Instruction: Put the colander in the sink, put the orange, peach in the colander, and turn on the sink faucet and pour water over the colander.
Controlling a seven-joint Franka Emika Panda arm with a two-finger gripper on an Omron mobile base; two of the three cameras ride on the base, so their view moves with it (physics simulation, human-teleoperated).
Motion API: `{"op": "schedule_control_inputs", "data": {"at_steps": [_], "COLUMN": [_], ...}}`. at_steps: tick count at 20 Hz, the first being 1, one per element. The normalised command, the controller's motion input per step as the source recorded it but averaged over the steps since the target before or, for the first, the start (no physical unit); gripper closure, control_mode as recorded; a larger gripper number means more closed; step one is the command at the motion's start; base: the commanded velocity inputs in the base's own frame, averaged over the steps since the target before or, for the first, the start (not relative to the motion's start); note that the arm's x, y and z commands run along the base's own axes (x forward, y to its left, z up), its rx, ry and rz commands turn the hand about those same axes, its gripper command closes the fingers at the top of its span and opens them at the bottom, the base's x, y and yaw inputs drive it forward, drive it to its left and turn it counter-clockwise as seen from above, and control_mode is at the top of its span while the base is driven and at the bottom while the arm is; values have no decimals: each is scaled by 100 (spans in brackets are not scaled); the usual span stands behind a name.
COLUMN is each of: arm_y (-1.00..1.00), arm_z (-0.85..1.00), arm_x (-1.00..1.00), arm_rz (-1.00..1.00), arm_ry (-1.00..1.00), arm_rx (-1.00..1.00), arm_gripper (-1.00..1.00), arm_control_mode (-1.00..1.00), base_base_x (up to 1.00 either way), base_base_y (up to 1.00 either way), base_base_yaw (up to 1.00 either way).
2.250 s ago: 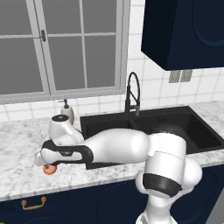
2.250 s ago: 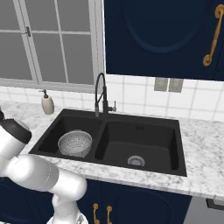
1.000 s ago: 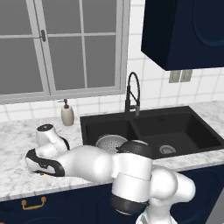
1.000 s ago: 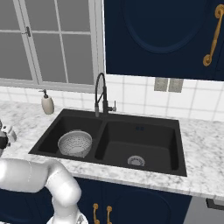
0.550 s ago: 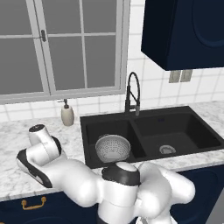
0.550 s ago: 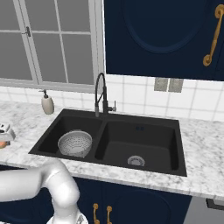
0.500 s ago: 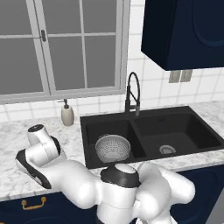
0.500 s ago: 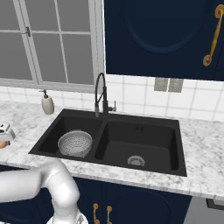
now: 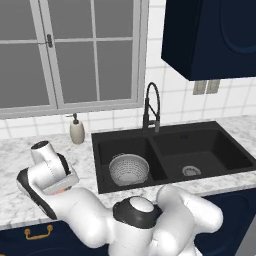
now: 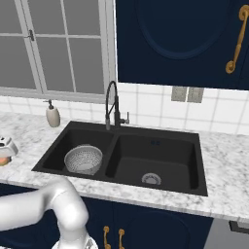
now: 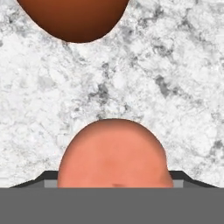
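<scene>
Left of the sink (image 9: 170, 150), over the marble bench (image 9: 20, 165): reaching for the peach.

Going by the sink as landmark: its left basin already holds the colander (image 9: 129, 169), sitting upright and with no fruit in it, and the faucet (image 9: 151, 107) stands behind the divider, no water running that I can see. Well to the left of the sink my hand is low over the bench, and the hand view puts the peach (image 11: 114, 154) right at my fingers (image 11: 113, 186), with the darker orange (image 11: 73, 17) lying farther out on the marble, apart from it. The peach hides my tips, so I cannot tell whether they are apart or already pressing on it. I judge this the fruit-loading step; next calls for a firm squeeze, a lift, and a carry right to the colander.
</scene>
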Motion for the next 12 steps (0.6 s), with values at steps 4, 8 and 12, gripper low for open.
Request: {"op": "schedule_control_inputs", "data": {"at_steps": [4,8,12], "arm_y": [-74,-89,-84], "arm_z": [14,29,27], "arm_x": [-51,-39,-6], "arm_rz": [0,0,-10], "arm_ry": [-9,-15,-7], "arm_rx": [12,10,5], "arm_gripper": [100,100,100], "arm_control_mode": [-100,-100,-100], "base_base_x": [0,0,0], "base_base_y": [0,0,0], "base_base_yaw": [0,0,0]}}
